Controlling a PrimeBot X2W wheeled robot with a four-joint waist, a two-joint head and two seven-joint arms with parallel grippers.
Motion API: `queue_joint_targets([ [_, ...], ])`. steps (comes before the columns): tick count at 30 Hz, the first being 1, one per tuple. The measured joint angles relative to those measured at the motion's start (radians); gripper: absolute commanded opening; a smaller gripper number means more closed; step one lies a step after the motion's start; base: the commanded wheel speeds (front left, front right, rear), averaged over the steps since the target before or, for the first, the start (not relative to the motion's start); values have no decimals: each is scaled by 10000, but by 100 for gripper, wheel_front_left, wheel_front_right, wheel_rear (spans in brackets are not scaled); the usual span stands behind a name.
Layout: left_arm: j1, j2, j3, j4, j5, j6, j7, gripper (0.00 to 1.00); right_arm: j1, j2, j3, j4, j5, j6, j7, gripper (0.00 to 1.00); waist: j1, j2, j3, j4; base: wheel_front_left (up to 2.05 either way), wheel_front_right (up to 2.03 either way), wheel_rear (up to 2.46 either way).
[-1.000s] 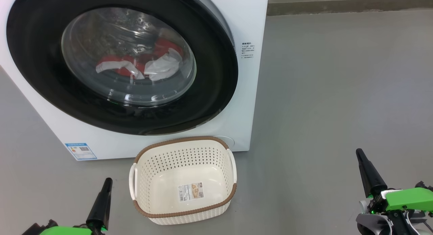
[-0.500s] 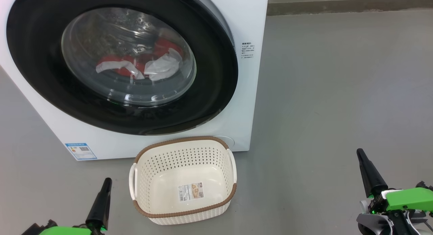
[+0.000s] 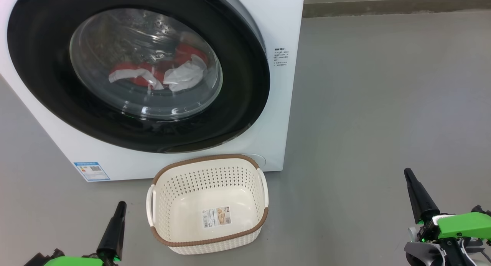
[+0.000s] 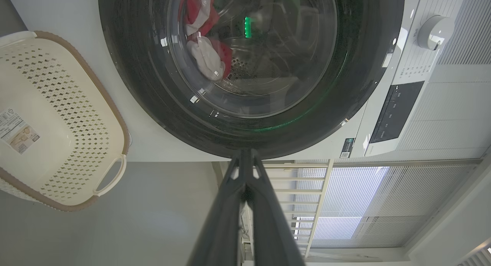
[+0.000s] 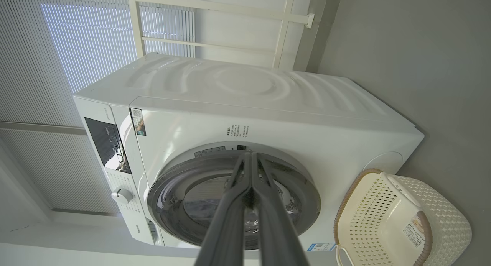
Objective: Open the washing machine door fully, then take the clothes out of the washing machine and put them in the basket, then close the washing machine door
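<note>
- The white, box-shaped, front-loading washing machine [image 3: 285,24] is standing on the smooth grey floor [image 3: 383,105], occupying the upper left of the head view.
- The large round washing machine door [image 3: 42,70], with a wide glossy black rim and a bulging clear glass window, is sitting slightly ajar on the machine front.
- The clothes [image 3: 180,72], a soft bundle of bright red fabric with white panels, are lying inside the drum behind the glass.
- The small cream-white perforated plastic basket [image 3: 209,181], a rounded rectangle with a brown woven-look rim and white side handles, is standing on the floor just in front of the machine, below the door.
- A barcode sticker [image 3: 217,216] is showing on the basket's bottom.
- A small blue label [image 3: 91,171] is sitting at the lower left corner of the machine front.
- The left pincer [image 3: 121,205], two long dark fingers on a green wrist, is pointing upward at the lower left of the head view, near the basket but apart from it. Its fingers are pressing together and gripping nothing.
- The right pincer [image 3: 408,173] is hovering at the lower right, well apart from basket and machine. Its fingers are likewise closed, gripping nothing.
- In both wrist views, the closed fingertips are lining up with the door's black rim.
</note>
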Motion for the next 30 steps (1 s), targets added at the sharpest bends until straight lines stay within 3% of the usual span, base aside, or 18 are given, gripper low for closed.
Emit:
queue_joint_targets([
  [2, 0, 0, 2, 0, 0, 0, 0, 0, 0, 4, -4, 0, -12, 0, 0, 0, 0, 0, 0, 0, 0, 0, 0],
  [3, 0, 0, 2, 0, 0, 0, 0, 100, 0, 4, -6, 0, -13, 0, 2, 100, 0, 0, 0, 0, 0, 0, 0],
  [8, 465, -199, -84, 650, -4, 4, -8, 100, 493, 276, 23, 715, -10, 2, -6, 100, 0, 0, 4, 0, 0, 0, 0],
  [18, 551, -230, -161, 499, 134, 10, -263, 100, 603, 299, 290, 675, -90, 2, -222, 100, 3, 0, 3, 20, 0, 0, 0],
  [30, 679, -226, -173, 201, 1243, 10, -577, 100, 603, 73, 790, 608, -631, 2, -587, 100, 2, 0, 55, 37, 0, 0, 0],
])
